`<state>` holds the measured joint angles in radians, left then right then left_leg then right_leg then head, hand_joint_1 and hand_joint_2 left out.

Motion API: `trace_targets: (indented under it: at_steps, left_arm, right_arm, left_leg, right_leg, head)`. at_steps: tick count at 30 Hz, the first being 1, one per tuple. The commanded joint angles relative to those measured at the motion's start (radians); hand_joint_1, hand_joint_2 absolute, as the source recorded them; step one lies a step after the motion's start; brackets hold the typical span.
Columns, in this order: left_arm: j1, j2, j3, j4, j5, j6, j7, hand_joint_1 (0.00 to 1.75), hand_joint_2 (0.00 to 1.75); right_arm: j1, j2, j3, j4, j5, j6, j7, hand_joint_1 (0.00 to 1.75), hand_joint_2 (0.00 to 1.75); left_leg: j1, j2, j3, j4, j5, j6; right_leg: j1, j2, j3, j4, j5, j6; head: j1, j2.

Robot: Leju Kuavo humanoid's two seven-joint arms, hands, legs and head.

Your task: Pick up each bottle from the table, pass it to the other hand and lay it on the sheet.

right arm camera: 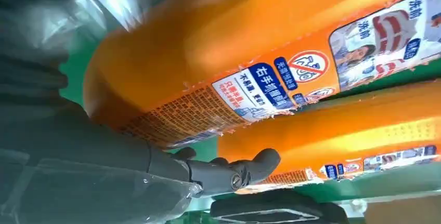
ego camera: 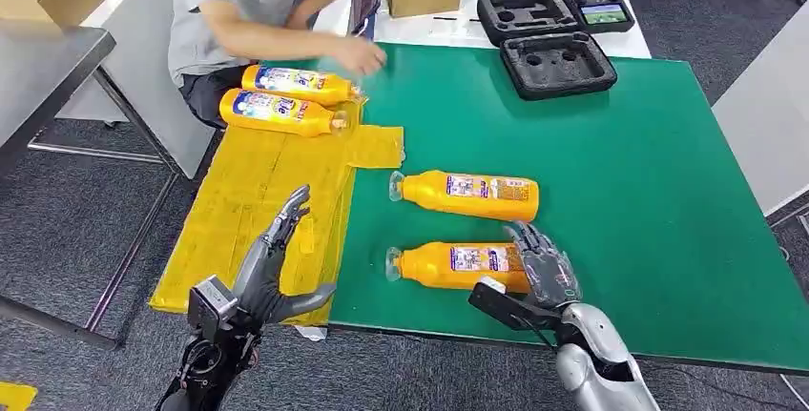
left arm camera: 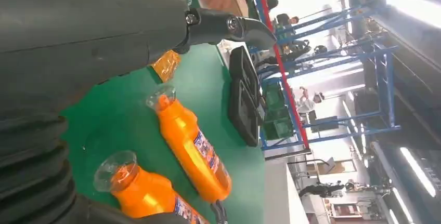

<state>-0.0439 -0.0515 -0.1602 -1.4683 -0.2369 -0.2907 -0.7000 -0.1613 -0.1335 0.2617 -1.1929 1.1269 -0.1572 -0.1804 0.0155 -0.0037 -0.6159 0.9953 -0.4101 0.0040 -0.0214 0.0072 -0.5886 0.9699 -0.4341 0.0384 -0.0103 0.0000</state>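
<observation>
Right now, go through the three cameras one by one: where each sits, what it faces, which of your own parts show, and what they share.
Head view: high on the body, looking down at the green table; both arms rise from below, left hand over the yellow sheet, right hand at the near bottle.
Left wrist view: behind the left hand, facing across the table.
Right wrist view: behind the right hand, close on the near bottle.
Shared: near bottle and far bottle.
</observation>
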Motion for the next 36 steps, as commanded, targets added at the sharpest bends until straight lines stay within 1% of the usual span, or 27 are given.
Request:
trace_targets:
  at_steps: [1, 7, 8, 9, 12, 14, 16, 17, 18, 20, 21, 22, 23, 24, 26, 27, 28, 29, 31, 32, 34, 35, 36]
  left_arm:
    - [-0.051, 0.006, -0.032, 0.088, 0.005, 0.007, 0.002, 0.0, 1.75]
    - [-0.059, 0.006, -0.041, 0.098, 0.005, 0.006, 0.002, 0.0, 1.75]
    - [-0.059, 0.006, -0.041, 0.098, 0.005, 0.006, 0.002, 0.0, 1.75]
    - [-0.059, 0.006, -0.041, 0.098, 0.005, 0.006, 0.002, 0.0, 1.75]
    - [-0.063, 0.008, -0.046, 0.101, 0.002, 0.01, 0.002, 0.0, 1.75]
    - [-0.074, 0.009, -0.053, 0.109, 0.002, 0.012, 0.002, 0.0, 1.75]
    - [-0.085, 0.011, -0.059, 0.12, 0.008, 0.012, 0.002, 0.0, 1.75]
    - [-0.089, 0.012, -0.062, 0.123, 0.01, 0.011, 0.002, 0.0, 1.75]
    - [-0.096, 0.014, -0.065, 0.129, 0.013, 0.013, 0.002, 0.0, 1.75]
    - [-0.106, 0.017, -0.07, 0.138, 0.02, 0.012, 0.002, 0.0, 1.75]
    - [-0.107, 0.017, -0.07, 0.14, 0.022, 0.012, 0.002, 0.0, 1.75]
    - [-0.11, 0.018, -0.074, 0.14, 0.026, 0.013, 0.002, 0.0, 1.75]
    - [-0.11, 0.018, -0.074, 0.14, 0.026, 0.013, 0.002, 0.0, 1.75]
    - [-0.11, 0.018, -0.074, 0.14, 0.026, 0.013, 0.002, 0.0, 1.75]
    - [-0.11, 0.018, -0.074, 0.14, 0.026, 0.013, 0.002, 0.0, 1.75]
    - [-0.109, 0.017, -0.078, 0.129, 0.037, 0.022, 0.002, 0.0, 1.75]
    - [-0.11, 0.015, -0.081, 0.122, 0.048, 0.034, 0.002, 0.0, 1.75]
    - [-0.107, 0.011, -0.08, 0.106, 0.073, 0.052, 0.002, 0.0, 1.75]
    - [-0.101, -0.001, -0.066, 0.084, 0.126, 0.061, 0.002, 0.0, 1.75]
    - [-0.098, -0.005, -0.06, 0.073, 0.14, 0.06, 0.002, 0.0, 1.75]
    - [-0.097, -0.021, -0.039, 0.06, 0.177, 0.054, 0.002, 0.0, 1.75]
    - [-0.107, -0.031, -0.025, 0.074, 0.191, 0.054, 0.002, 0.0, 1.75]
    - [-0.118, -0.037, -0.017, 0.09, 0.197, 0.055, 0.002, 0.0, 1.75]
  right_arm:
    - [-0.024, -0.003, -0.016, 0.11, -0.043, 0.045, -0.024, 1.75, 1.75]
    - [-0.025, -0.011, -0.011, 0.124, -0.043, 0.054, -0.024, 1.75, 1.75]
    - [-0.025, -0.011, -0.011, 0.124, -0.043, 0.054, -0.024, 1.75, 1.75]
    - [-0.025, -0.011, -0.011, 0.124, -0.043, 0.054, -0.024, 1.75, 1.75]
    - [-0.026, -0.012, -0.008, 0.127, -0.043, 0.059, -0.024, 1.75, 1.75]
    - [-0.025, -0.016, -0.004, 0.127, -0.043, 0.063, -0.023, 1.75, 1.75]
    - [-0.021, -0.019, -0.005, 0.125, -0.044, 0.068, -0.018, 1.75, 1.75]
    - [-0.019, -0.02, -0.006, 0.125, -0.044, 0.07, -0.017, 1.75, 1.75]
    - [-0.019, -0.02, -0.007, 0.124, -0.045, 0.072, -0.015, 1.75, 1.75]
    - [-0.022, -0.018, -0.013, 0.131, -0.051, 0.081, -0.007, 1.75, 1.75]
    - [-0.023, -0.017, -0.015, 0.133, -0.055, 0.083, -0.007, 1.75, 1.75]
    - [-0.022, -0.01, -0.026, 0.135, -0.085, 0.077, -0.035, 1.75, 1.75]
    - [-0.022, -0.01, -0.026, 0.135, -0.085, 0.077, -0.035, 1.75, 1.75]
    - [-0.022, -0.01, -0.026, 0.135, -0.085, 0.077, -0.035, 1.75, 1.75]
    - [-0.022, -0.01, -0.026, 0.135, -0.085, 0.077, -0.035, 1.75, 1.75]
    - [-0.013, 0.011, -0.062, 0.124, -0.21, 0.118, -0.129, 1.75, 1.75]
    - [-0.004, 0.018, -0.08, 0.112, -0.281, 0.14, -0.182, 1.75, 1.75]
    - [0.0, 0.022, -0.087, 0.101, -0.319, 0.132, -0.229, 1.75, 1.75]
    - [-0.005, 0.038, -0.102, 0.093, -0.38, 0.135, -0.282, 1.75, 1.75]
    - [-0.006, 0.042, -0.107, 0.089, -0.401, 0.14, -0.301, 1.75, 1.75]
    - [-0.007, 0.051, -0.117, 0.078, -0.459, 0.155, -0.336, 1.75, 1.75]
    - [-0.004, 0.05, -0.118, 0.069, -0.475, 0.159, -0.343, 1.75, 1.75]
    - [0.0, 0.046, -0.116, 0.065, -0.479, 0.16, -0.345, 1.75, 1.75]
  left_leg:
    - [0.0, -0.002, 0.004, -0.001, 0.0, 0.0]
    - [0.0, -0.002, 0.005, -0.001, 0.0, 0.0]
    - [0.001, -0.002, 0.008, -0.001, -0.001, 0.001]
    - [0.0, -0.002, 0.006, -0.001, -0.001, 0.0]
    - [0.001, -0.003, 0.009, -0.001, -0.001, 0.001]
    - [0.0, -0.002, 0.006, -0.001, 0.0, 0.0]
    - [0.001, -0.003, 0.011, -0.001, -0.002, 0.001]
    - [0.001, -0.003, 0.008, -0.001, -0.001, 0.001]
    - [0.001, -0.003, 0.01, -0.001, -0.001, 0.001]
    - [0.001, -0.003, 0.009, -0.001, -0.001, 0.001]
    - [0.0, -0.002, 0.008, -0.001, 0.0, 0.0]
    - [0.001, -0.003, 0.01, -0.001, -0.001, 0.001]
    - [0.001, -0.004, 0.011, -0.001, -0.001, 0.001]
    - [0.001, -0.002, 0.009, -0.001, 0.0, 0.0]
    - [0.001, -0.003, 0.011, -0.001, -0.001, 0.001]
    - [0.001, -0.003, 0.011, -0.002, -0.001, 0.001]
    - [0.001, -0.002, 0.012, -0.001, -0.001, 0.001]
    - [0.001, -0.003, 0.011, -0.001, -0.001, 0.001]
    - [0.001, -0.003, 0.009, -0.001, 0.0, 0.0]
    - [0.001, -0.002, 0.011, 0.0, -0.001, 0.001]
    - [0.001, 0.0, 0.008, 0.0, -0.001, 0.0]
    - [0.001, 0.001, 0.01, 0.0, -0.002, 0.0]
    - [0.0, 0.0, 0.008, 0.0, -0.001, 0.0]
  right_leg:
    - [0.001, -0.002, 0.005, -0.002, -0.001, -0.001]
    - [0.001, -0.002, 0.006, -0.002, -0.001, -0.001]
    - [0.001, -0.003, 0.009, -0.002, -0.001, -0.002]
    - [0.001, -0.002, 0.007, -0.002, -0.001, -0.001]
    - [0.002, -0.004, 0.011, -0.003, -0.002, -0.002]
    - [0.001, -0.002, 0.006, -0.002, -0.001, -0.001]
    - [0.002, -0.004, 0.012, -0.003, -0.002, -0.003]
    - [0.001, -0.003, 0.009, -0.002, -0.001, -0.002]
    - [0.002, -0.004, 0.011, -0.003, -0.002, -0.002]
    - [0.001, -0.004, 0.01, -0.002, -0.001, -0.002]
    - [0.001, -0.003, 0.009, -0.002, -0.001, -0.001]
    - [0.001, -0.004, 0.011, -0.002, -0.001, -0.002]
    - [0.002, -0.005, 0.013, -0.003, -0.002, -0.002]
    - [0.001, -0.003, 0.01, -0.002, -0.001, -0.001]
    - [0.001, -0.004, 0.012, -0.002, -0.001, -0.002]
    - [0.001, -0.003, 0.012, -0.003, -0.001, -0.002]
    - [0.001, -0.003, 0.013, -0.003, -0.001, -0.002]
    - [0.001, -0.004, 0.012, -0.002, -0.001, -0.002]
    - [0.001, -0.003, 0.01, -0.002, -0.001, -0.001]
    - [0.002, -0.003, 0.012, -0.002, -0.002, -0.002]
    - [0.001, -0.001, 0.009, -0.001, -0.001, -0.002]
    - [0.002, 0.0, 0.01, 0.0, -0.001, -0.002]
    - [0.001, -0.001, 0.009, 0.0, -0.001, -0.002]
  head:
    - [0.0, 0.0]
    - [0.0, 0.0]
    - [0.0, 0.0]
    - [0.0, 0.0]
    - [0.0, 0.0]
    - [0.0, 0.0]
    - [0.0, 0.0]
    - [0.0, 0.0]
    - [0.0, 0.0]
    - [0.0, 0.0]
    - [0.0, 0.0]
    - [0.0, 0.0]
    - [0.0, 0.0]
    - [0.0, 0.0]
    - [0.0, 0.0]
    - [0.0, 0.0]
    - [0.0, 0.0]
    - [0.0, 0.0]
    - [0.0, 0.0]
    - [0.0, 0.0]
    - [0.0, 0.0]
    - [-0.001, 0.0]
    - [0.0, 0.0]
